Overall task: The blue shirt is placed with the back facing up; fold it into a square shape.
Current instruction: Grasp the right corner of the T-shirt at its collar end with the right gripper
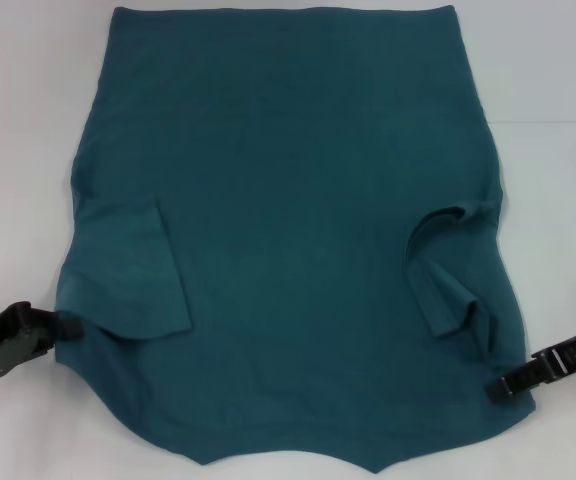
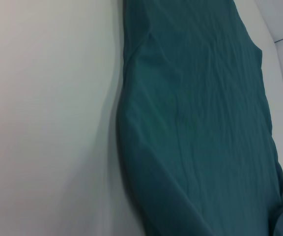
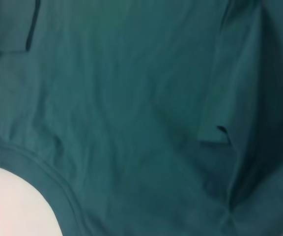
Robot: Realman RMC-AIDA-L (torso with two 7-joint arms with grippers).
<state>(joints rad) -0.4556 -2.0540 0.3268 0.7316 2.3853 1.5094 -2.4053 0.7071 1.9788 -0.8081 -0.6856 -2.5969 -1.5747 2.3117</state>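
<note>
Blue shirt (image 1: 298,220), a large dark teal fabric tee, lies flat on the white table (image 1: 548,60), sleeves folded inward (first fold seemingly done). Left gripper (image 1: 63,328) and right gripper (image 1: 498,390) touch its near corners; the left pinches cloth; whether the right does, I cannot tell. Next: lifting those corners toward the far hem.

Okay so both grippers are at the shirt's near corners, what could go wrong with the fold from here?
1. On the blue shirt, the sleeve on the right side is bunched and puckered, unlike the flat one on the left; folding now may lock in a lump and spoil the square.
2. The left gripper and right gripper sit only at the fabric's edge, so a shallow pinch might slip or lift unevenly, skewing the fold.
</note>
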